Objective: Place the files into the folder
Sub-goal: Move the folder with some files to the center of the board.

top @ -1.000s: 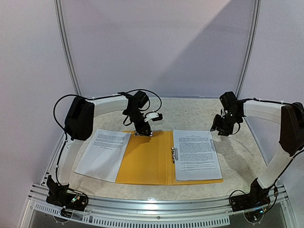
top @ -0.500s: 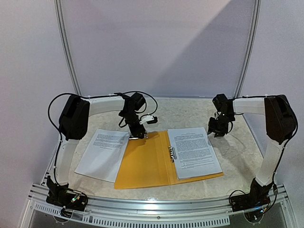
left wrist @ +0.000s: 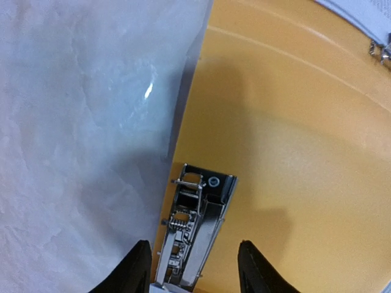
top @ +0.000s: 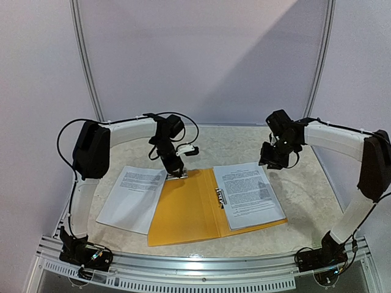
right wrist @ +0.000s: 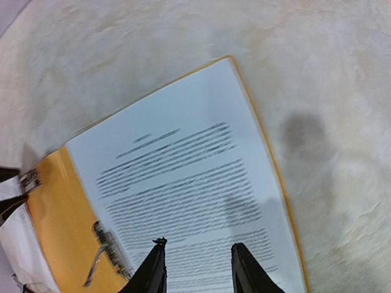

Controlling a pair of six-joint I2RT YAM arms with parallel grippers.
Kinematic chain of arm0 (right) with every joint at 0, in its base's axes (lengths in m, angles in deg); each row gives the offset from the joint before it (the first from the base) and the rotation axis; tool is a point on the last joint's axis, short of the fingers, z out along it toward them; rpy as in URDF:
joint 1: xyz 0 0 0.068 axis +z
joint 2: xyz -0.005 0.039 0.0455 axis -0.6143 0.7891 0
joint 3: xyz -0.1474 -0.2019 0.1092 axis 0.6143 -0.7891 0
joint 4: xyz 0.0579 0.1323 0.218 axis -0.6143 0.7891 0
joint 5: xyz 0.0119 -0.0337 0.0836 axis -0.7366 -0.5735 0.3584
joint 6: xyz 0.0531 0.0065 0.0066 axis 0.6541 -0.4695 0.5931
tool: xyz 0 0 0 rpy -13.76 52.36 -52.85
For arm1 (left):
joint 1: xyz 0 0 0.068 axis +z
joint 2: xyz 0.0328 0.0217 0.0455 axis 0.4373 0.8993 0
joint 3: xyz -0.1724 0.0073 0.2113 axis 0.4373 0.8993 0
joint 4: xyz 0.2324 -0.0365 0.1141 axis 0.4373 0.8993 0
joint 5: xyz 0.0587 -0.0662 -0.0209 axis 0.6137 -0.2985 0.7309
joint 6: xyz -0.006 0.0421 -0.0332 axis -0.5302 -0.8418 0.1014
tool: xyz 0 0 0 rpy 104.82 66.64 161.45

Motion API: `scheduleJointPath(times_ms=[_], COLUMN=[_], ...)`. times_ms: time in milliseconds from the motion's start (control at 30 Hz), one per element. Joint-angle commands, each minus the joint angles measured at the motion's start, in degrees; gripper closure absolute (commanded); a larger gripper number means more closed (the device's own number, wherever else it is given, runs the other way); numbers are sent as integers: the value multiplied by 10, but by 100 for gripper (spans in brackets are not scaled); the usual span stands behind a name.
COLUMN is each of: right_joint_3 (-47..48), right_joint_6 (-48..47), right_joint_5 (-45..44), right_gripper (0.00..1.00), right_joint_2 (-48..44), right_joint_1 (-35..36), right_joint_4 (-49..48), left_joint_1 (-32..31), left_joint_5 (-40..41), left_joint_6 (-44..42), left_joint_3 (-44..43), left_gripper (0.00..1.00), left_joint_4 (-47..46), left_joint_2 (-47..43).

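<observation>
The orange-yellow folder (top: 186,210) lies open on the table. One printed sheet (top: 247,194) lies on its right half beside the metal spine clip (top: 221,196). A second sheet (top: 133,198) lies on the table, left of the folder. My left gripper (top: 177,173) is down at the folder's far left corner. In the left wrist view its fingers (left wrist: 194,268) stand apart either side of a small metal clamp piece (left wrist: 195,226) on the folder (left wrist: 293,134). My right gripper (top: 269,161) hovers open and empty over the filed sheet (right wrist: 183,177), with its fingertips (right wrist: 197,265) apart.
The table top (top: 238,143) is pale marbled and bounded by straight metal rails; a metal frame edge (top: 201,265) runs along the front. The two arm bases (top: 82,253) stand at the near corners. The backdrop is a plain white wall.
The folder, with its sheet, has turned counterclockwise, its right side swinging away from me. My left gripper shifted slightly left with the folder's corner. My right gripper moved left over the sheet's far edge.
</observation>
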Motion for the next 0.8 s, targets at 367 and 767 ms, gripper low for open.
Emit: scheduleJointPath(times_ms=[367,767], right_joint_3=[-97,-126], right_joint_6=[391,469], right_joint_5=[-20,-49], right_gripper=[67,74], right_joint_2=[-83,-35], right_joint_1=[242,268], right_joint_4=[-265,-293], left_joint_1=[-39,-68], left_joint_5=[-170,-172], left_joint_6=[122,199], left_joint_3=[-54,-127], left_gripper=[49,48], left_joint_4=[-69,-149], left_joint_2=[-23,68])
